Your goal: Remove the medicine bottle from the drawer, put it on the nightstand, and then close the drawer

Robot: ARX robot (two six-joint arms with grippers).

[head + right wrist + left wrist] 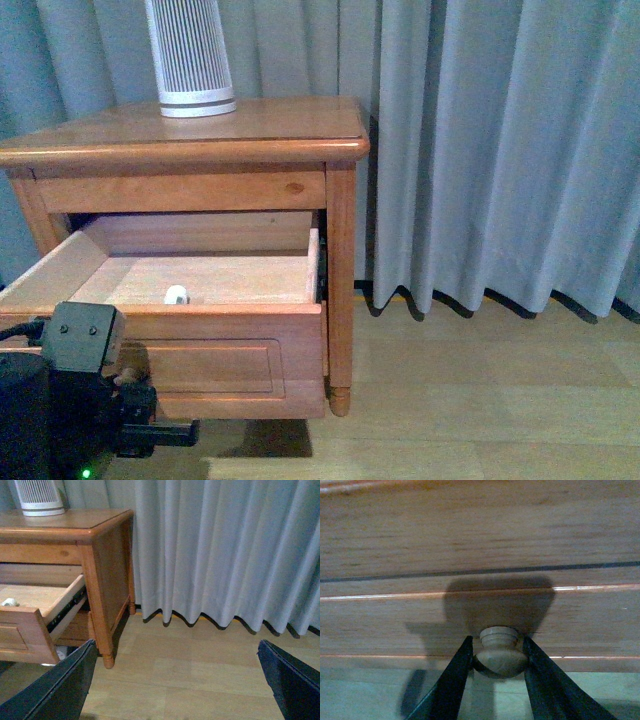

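Note:
The nightstand (250, 130) stands at the left with its upper drawer (200, 280) pulled far out. A tiny white medicine bottle (176, 295) lies on the drawer's pale floor near the front wall; it also shows as a small white shape, the medicine bottle (9, 601), in the right wrist view. My left gripper (497, 652) is shut on the round drawer knob (499, 652), one dark finger on each side of it. In the front view the left gripper (128, 385) sits low at the drawer front. My right gripper (175, 680) hangs open over bare floor, right of the nightstand (100, 580).
A white-and-grey striped device (190, 60) stands on the nightstand top at the back. Grey curtains (480, 150) hang behind and to the right, down to the wood floor (480, 400). The nightstand's turned leg (340, 400) is by the drawer's right corner.

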